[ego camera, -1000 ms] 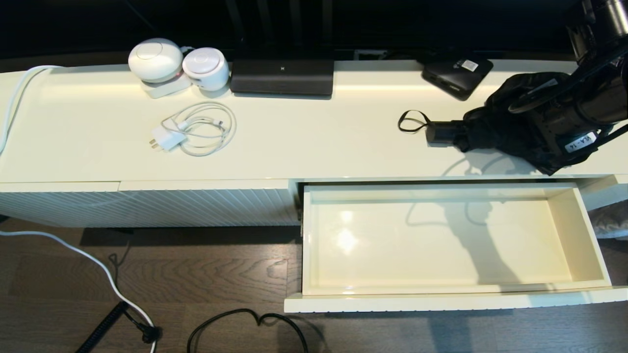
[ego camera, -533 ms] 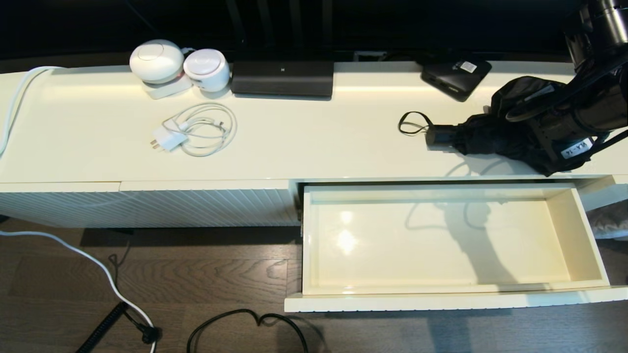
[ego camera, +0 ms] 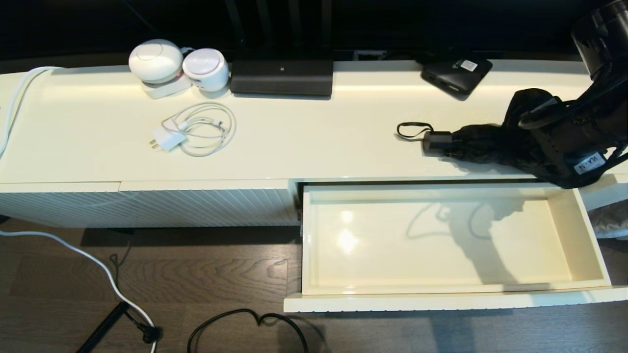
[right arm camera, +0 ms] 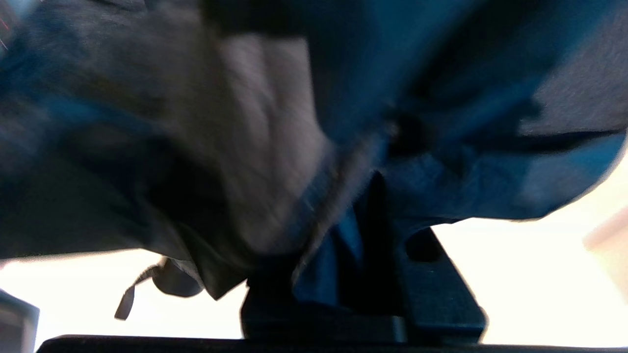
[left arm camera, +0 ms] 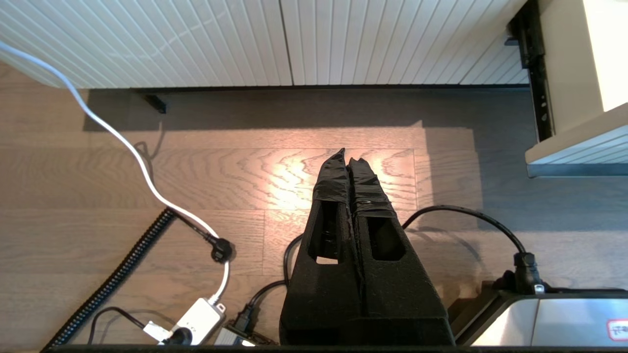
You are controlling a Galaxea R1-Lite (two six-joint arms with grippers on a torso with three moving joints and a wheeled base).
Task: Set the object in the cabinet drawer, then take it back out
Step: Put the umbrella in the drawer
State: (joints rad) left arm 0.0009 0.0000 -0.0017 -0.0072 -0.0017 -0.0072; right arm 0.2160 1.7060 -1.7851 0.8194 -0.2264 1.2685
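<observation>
Along the far wall runs the long, glossy cream table, a low cabinet top with a smooth, reflective surface and vertically ribbed front panels below. Out of its right half the cabinet drawer stands pulled fully open: a wide, shallow, rectangular cream tray with a shiny interior that holds only reflections and shadow. Below lies the dark wood-grain floor, crossed by a white cable and a black cord.

At the table's right end, close to its front edge above the drawer, is the umbrella, a bundle of loose, wrinkled black fabric ending in a short cylindrical handle with a thin wrist loop pointing left. The right gripper is buried in the fabric's thick end; in the right wrist view cloth bunches between its dark fingers, pinched there. Whether the umbrella touches the tabletop cannot be told.

Further back sit a flat black rectangular unit, a flat black box with a white label, two rounded white devices, and a coiled white charger cable.

The left gripper hangs over the floor, its black padded fingers pressed together, before the ribbed panels.
</observation>
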